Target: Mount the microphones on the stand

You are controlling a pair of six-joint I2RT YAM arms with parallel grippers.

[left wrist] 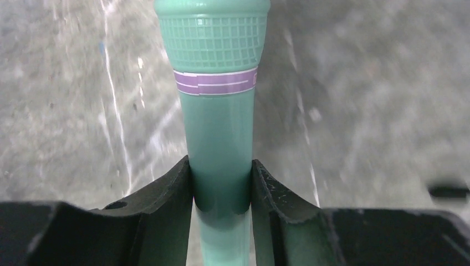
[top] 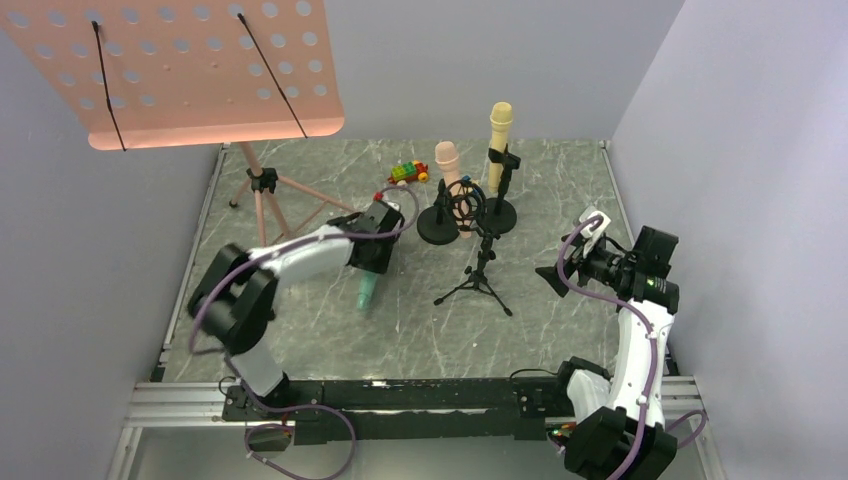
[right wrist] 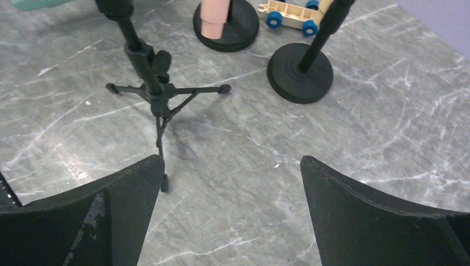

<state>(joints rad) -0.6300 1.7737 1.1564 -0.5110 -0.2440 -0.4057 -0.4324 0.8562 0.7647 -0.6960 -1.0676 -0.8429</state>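
Observation:
A mint-green microphone (left wrist: pixel 219 111) with a purple band lies low over the marble table, head pointing away from the wrist. My left gripper (left wrist: pixel 220 166) is shut on its handle, both fingers pressed against its sides. From above, the mint-green microphone (top: pixel 367 292) sticks out below my left gripper (top: pixel 371 270). The pale yellow microphone (top: pixel 500 130) stands clipped in a round-base stand (top: pixel 497 215). Beside it, the peach-pink microphone (top: pixel 447 165) stands at another round-base stand (top: pixel 437 228). A small tripod stand (top: pixel 480 270) holds nothing. My right gripper (right wrist: pixel 233 160) hangs open and empty, right of the tripod.
A toy car (top: pixel 408 172) sits behind the stands. A pink perforated music stand (top: pixel 200 70) on thin tripod legs (top: pixel 262 190) rises at the back left. Pale lavender walls close in the table on the left, back and right.

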